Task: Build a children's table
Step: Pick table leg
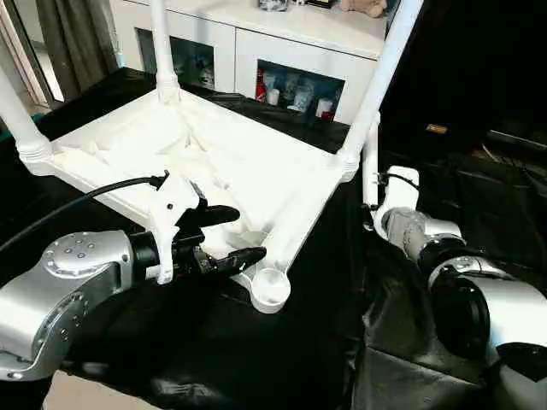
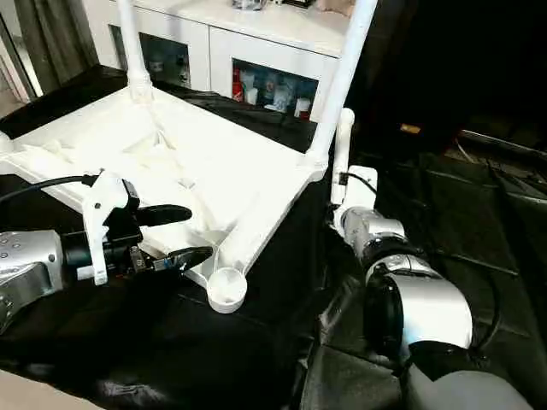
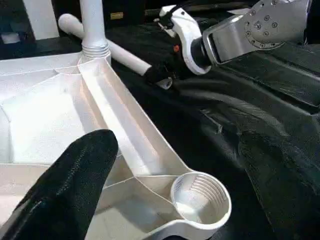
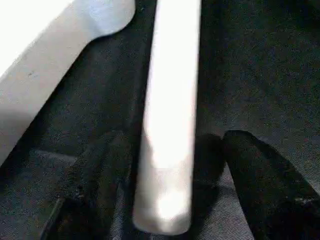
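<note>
The white tabletop (image 1: pixel 214 154) lies underside up on black cloth. Three white legs stand in its corner sockets: one at the left (image 1: pixel 13 111), one at the back (image 1: pixel 162 43), one at the right (image 1: pixel 385 60). The near corner socket (image 1: pixel 272 288) holds nothing. My left gripper (image 1: pixel 232 236) is open at the near rim, just left of that socket, one finger (image 3: pixel 70 185) above the ribbed underside. A loose leg (image 1: pixel 370 162) lies on the cloth beside the right corner. My right gripper (image 4: pixel 170 170) is open around its end, one finger (image 4: pixel 260 185) clearly apart from it.
A white glass-door cabinet (image 1: pixel 282 34) stands behind the table. Crumpled black cloth (image 1: pixel 256 359) covers the surface around and in front of the tabletop. A black cable (image 1: pixel 77 201) runs to my left wrist.
</note>
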Tool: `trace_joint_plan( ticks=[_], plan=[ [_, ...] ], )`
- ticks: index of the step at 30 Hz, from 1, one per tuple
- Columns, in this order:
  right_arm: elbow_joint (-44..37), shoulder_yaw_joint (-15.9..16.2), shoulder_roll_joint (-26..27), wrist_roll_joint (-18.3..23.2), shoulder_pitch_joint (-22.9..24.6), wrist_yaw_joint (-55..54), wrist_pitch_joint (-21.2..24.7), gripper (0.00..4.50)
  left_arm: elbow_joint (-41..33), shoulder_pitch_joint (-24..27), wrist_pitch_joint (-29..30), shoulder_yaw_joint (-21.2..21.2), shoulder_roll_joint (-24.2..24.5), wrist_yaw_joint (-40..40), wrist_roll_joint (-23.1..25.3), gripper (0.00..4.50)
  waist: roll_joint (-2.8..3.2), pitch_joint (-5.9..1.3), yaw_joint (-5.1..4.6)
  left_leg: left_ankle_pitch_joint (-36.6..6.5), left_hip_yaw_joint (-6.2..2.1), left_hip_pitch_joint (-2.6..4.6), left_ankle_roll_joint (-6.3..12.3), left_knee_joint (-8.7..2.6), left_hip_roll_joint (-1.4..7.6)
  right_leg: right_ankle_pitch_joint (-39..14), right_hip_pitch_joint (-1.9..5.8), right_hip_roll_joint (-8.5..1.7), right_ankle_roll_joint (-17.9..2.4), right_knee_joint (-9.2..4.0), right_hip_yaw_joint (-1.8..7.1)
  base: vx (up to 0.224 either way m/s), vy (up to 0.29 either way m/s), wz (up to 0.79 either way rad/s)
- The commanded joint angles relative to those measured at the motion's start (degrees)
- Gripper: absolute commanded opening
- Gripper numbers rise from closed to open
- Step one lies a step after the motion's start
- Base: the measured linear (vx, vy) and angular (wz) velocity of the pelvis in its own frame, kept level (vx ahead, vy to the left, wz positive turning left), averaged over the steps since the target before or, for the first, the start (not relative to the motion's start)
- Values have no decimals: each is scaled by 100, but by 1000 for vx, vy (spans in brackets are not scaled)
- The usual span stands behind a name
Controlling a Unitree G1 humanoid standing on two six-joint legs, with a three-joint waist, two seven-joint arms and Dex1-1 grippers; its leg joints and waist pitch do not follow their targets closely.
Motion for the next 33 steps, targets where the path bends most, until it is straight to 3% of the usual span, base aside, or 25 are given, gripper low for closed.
trace_joint_plan(
  ticks=[1,6,18,27,33],
  plan=[
    [-15,-76,-29,46,65,31,104,286,-148,10,68,-20,8,51,-16,450,76,-394,-6,-1228,-127,195,-548,-440,358,-451,196,-578,-798,-376,384,0,0,0],
    [-16,-63,-28,12,131,85,175,241,-150,9,61,-47,16,102,-25,450,102,-396,0,-1207,-133,191,-573,-440,358,-413,200,-578,-804,-370,380,0,0,0],
    [-22,-152,-80,67,204,104,292,138,-89,-42,8,-132,-26,148,-3,450,87,-402,-12,-1244,-128,199,-611,-437,355,-413,199,-574,-806,-373,380,0,0,0],
    [-44,-207,-125,65,231,65,174,124,55,-85,-176,-117,-139,284,125,450,81,-402,-9,-1207,-124,199,-596,-428,356,-411,203,-576,-796,-375,382,0,0,0],
    [-161,-284,-217,112,201,61,-478,123,504,-268,-488,151,-533,1023,492,450,52,-407,-10,-1152,-115,193,-551,-414,359,-401,210,-578,-748,-386,386,0,0,0]
  ],
)
